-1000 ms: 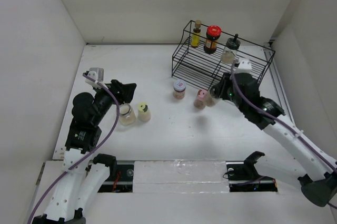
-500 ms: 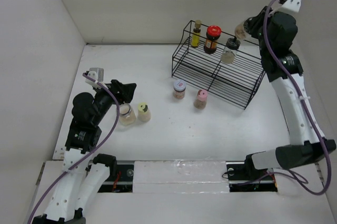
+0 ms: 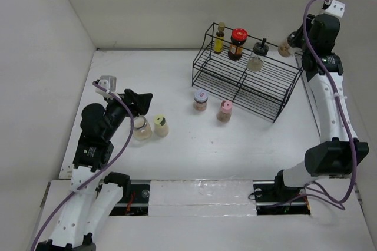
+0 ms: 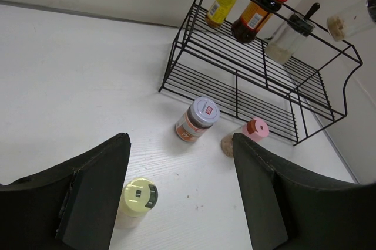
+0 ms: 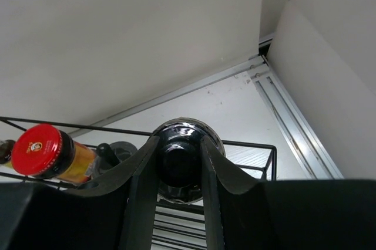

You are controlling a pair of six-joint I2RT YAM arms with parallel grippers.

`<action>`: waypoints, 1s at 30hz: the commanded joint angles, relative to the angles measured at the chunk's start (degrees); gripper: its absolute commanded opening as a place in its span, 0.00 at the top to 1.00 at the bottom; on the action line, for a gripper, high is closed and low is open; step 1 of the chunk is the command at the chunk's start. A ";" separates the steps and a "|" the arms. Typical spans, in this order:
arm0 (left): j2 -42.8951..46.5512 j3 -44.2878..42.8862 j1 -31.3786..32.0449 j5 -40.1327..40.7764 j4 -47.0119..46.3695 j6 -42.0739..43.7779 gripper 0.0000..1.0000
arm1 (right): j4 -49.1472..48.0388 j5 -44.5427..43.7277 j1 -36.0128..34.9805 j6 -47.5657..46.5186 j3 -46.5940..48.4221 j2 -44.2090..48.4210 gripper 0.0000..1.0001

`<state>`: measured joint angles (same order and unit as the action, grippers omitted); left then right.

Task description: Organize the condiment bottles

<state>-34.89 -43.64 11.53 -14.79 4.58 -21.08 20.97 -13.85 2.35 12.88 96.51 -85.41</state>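
Note:
My right gripper (image 3: 293,42) is shut on a clear black-capped bottle (image 3: 285,48) with beige contents, held above the right end of the black wire rack (image 3: 277,89); its cap shows in the middle of the right wrist view (image 5: 182,165). On the rack's top shelf stand a yellow bottle (image 3: 220,40), a red-capped jar (image 3: 237,43) and a clear black-knobbed bottle (image 3: 256,58). On the table stand a bluish-white-capped jar (image 3: 201,100), a pink-capped bottle (image 3: 224,110), a pale-yellow-capped bottle (image 3: 160,125) and a clear jar (image 3: 141,128). My left gripper (image 3: 147,101) is open above those last two.
White walls close in the table on the left, back and right. A metal rail (image 3: 313,106) runs along the right wall beside the rack. The rack's lower shelf (image 3: 227,80) holds nothing.
My right arm has carried the black-capped bottle from the table beside the pink-capped bottle up and back to above the rack's right end. The left arm has not moved.

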 commanded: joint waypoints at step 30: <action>-0.44 -1.01 0.16 0.11 -1.33 0.16 0.34 | 3.02 0.57 -0.23 -0.76 0.43 -7.42 0.46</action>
<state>-35.51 -43.64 11.53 -14.79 4.58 -21.08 24.84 -12.10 3.09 12.62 93.95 -94.35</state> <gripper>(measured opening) 0.662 0.513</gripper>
